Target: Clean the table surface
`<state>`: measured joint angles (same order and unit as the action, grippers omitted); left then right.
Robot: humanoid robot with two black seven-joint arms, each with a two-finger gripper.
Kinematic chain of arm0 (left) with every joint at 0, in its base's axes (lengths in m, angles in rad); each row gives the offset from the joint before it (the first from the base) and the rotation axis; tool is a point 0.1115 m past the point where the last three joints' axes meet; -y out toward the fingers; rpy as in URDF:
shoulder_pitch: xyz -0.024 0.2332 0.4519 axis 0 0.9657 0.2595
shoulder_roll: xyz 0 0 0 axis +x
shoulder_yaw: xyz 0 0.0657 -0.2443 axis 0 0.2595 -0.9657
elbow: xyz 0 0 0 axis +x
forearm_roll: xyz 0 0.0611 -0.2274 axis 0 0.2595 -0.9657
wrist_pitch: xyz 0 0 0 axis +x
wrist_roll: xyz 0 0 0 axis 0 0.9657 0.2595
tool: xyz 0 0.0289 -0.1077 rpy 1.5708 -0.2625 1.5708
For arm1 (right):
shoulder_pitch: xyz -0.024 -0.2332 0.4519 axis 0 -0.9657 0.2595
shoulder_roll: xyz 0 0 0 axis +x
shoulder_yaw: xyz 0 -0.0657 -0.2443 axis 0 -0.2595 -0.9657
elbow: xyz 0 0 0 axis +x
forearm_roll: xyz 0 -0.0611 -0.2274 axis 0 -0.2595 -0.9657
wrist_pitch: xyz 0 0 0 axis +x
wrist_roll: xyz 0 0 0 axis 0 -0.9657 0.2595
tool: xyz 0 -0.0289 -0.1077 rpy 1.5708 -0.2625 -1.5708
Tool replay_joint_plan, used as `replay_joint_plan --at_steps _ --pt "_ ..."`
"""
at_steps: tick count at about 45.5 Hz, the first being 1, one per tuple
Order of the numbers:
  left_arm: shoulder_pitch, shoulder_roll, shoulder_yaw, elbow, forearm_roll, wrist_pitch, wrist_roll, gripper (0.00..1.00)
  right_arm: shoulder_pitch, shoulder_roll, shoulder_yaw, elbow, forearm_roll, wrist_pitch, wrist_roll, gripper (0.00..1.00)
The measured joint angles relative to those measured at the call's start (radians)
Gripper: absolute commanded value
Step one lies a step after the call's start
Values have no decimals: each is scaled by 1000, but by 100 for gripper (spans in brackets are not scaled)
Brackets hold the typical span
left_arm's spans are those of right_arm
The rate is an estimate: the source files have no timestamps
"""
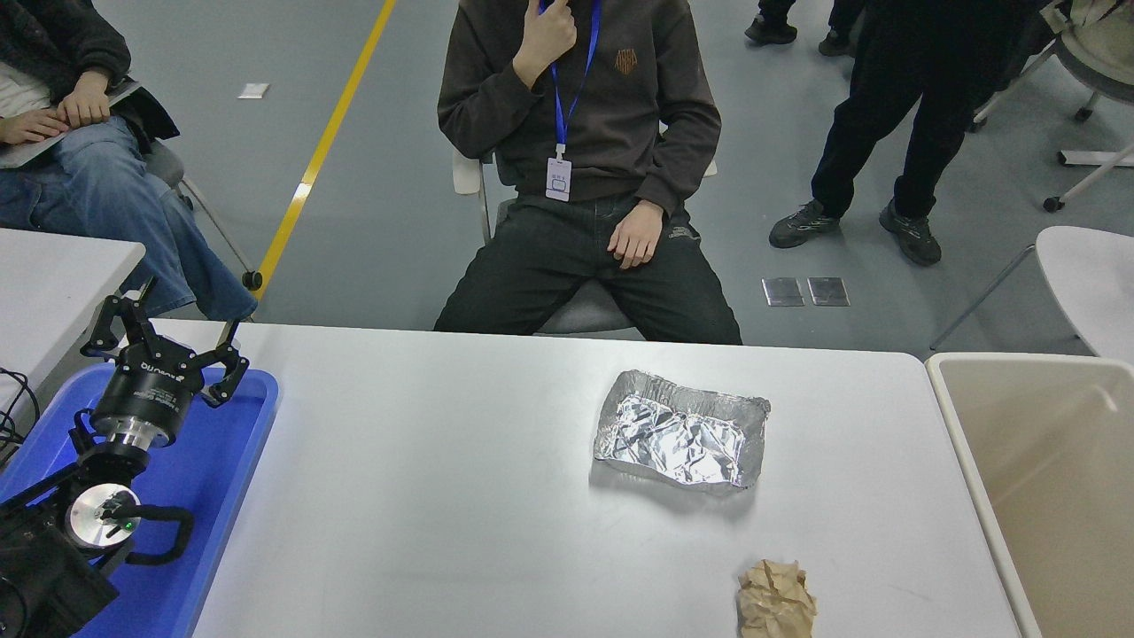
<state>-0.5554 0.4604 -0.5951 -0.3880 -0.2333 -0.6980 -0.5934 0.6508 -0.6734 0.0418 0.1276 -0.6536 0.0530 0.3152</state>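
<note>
The white table surface (443, 496) fills the middle of the head view. A crumpled silver foil tray (680, 431) lies on it right of centre. A crumpled brown paper ball (776, 600) lies near the front edge, below the foil. My left gripper (166, 332) is open and empty, parked at the lower left above the blue tray. The right arm is out of view.
A blue plastic tray (208, 478) sits at the table's left end. A beige bin (1054, 478) stands against the right end. A person sits in a chair (576, 177) at the far side. A smaller white table (53, 275) is at left.
</note>
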Motion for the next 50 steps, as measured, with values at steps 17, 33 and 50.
replay_joint_plan --at_steps 17,33,50 --pt "0 0 0 0 0 0 0 100 -73 -25 534 199 37 5 0 99" --pt "0 0 0 0 0 0 0 100 -175 -45 843 412 185 59 3 99" --pt "0 0 0 0 0 0 0 100 -285 41 1060 580 305 158 12 99"
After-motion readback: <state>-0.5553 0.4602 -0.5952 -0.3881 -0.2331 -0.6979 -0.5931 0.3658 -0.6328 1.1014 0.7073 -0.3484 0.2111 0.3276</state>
